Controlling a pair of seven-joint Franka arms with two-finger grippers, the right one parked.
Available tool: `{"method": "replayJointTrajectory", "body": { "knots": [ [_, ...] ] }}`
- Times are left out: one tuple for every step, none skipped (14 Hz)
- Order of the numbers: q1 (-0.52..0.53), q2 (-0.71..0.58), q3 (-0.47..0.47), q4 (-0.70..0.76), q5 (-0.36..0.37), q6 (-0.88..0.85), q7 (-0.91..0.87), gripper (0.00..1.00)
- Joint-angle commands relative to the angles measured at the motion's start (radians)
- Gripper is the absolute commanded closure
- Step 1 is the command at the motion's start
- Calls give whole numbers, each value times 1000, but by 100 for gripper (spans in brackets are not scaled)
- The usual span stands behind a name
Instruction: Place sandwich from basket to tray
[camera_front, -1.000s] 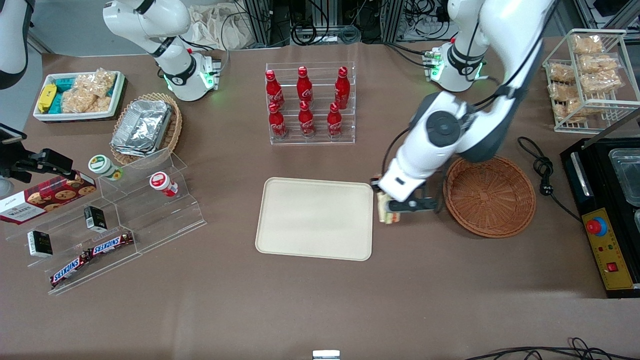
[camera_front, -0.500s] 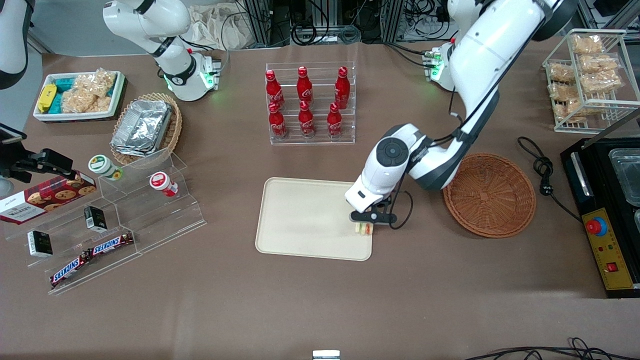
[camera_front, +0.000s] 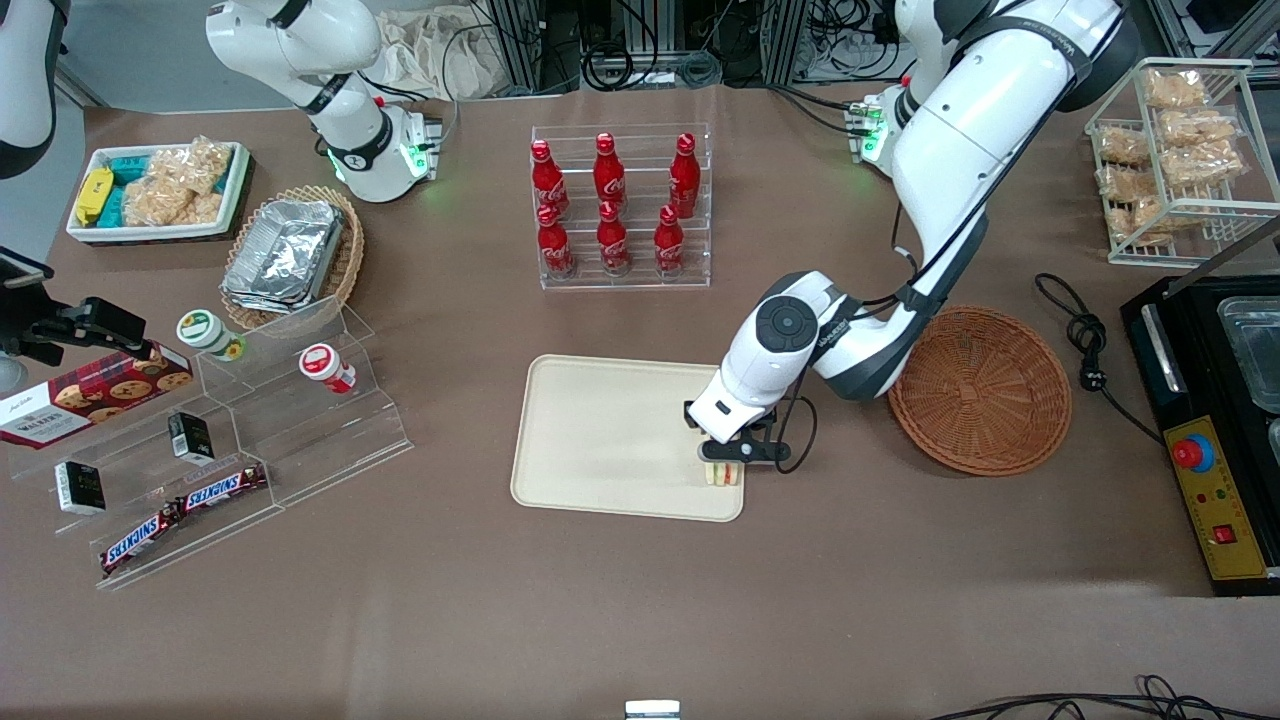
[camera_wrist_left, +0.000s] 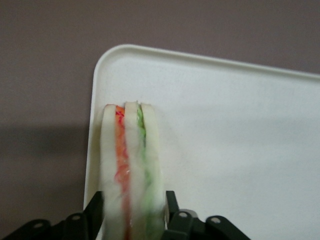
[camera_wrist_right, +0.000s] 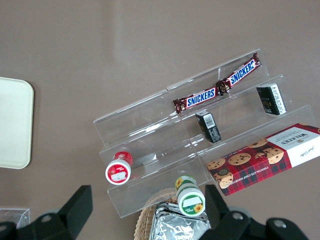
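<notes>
The sandwich (camera_front: 724, 473) is a wedge of white bread with orange-red and green layers. It stands on edge at the corner of the cream tray (camera_front: 610, 440) nearest the front camera and the basket. My left gripper (camera_front: 727, 459) is shut on the sandwich, low over that corner. In the left wrist view the sandwich (camera_wrist_left: 131, 170) sits between the black fingers (camera_wrist_left: 171, 202) of the gripper (camera_wrist_left: 132, 210), over the tray (camera_wrist_left: 235, 135) just inside its rim. The round reddish-brown basket (camera_front: 978, 391) is empty, beside the tray toward the working arm's end.
A clear rack of red cola bottles (camera_front: 620, 205) stands farther from the camera than the tray. A clear stepped shelf (camera_front: 250, 440) with snacks lies toward the parked arm's end. A black machine (camera_front: 1215, 420) and a power cord (camera_front: 1085, 340) lie past the basket.
My gripper has carried the sandwich from just off the tray's basket-side edge to over the tray's near corner, and has lowered it there. The arm's elbow has swung down.
</notes>
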Motion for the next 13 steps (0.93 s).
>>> {"method": "replayJointTrajectory", "body": {
  "knots": [
    [46, -137, -1, -19, 4, -63, -77, 1],
    [90, -175, -12, -21, -2, -106, -74, 1],
    [124, -218, -36, -24, -32, -146, -67, 1],
    [167, -259, -55, -24, -70, -198, -52, 1],
    [202, -299, -70, -22, -101, -264, -20, 1],
    [239, -339, -79, -16, -150, -334, 27, 1],
    [267, -383, -79, -13, -207, -411, 90, 1],
    [287, -433, -76, -7, -253, -492, 159, 1],
    [313, -469, -70, 5, -287, -574, 217, 1],
    [344, -508, -69, 22, -301, -664, 257, 1],
    [385, -532, -70, 44, -301, -750, 290, 1],
    [398, -563, -67, 62, -309, -828, 333, 1],
    [390, -597, -32, 76, -321, -891, 373, 1]
  ]
}}
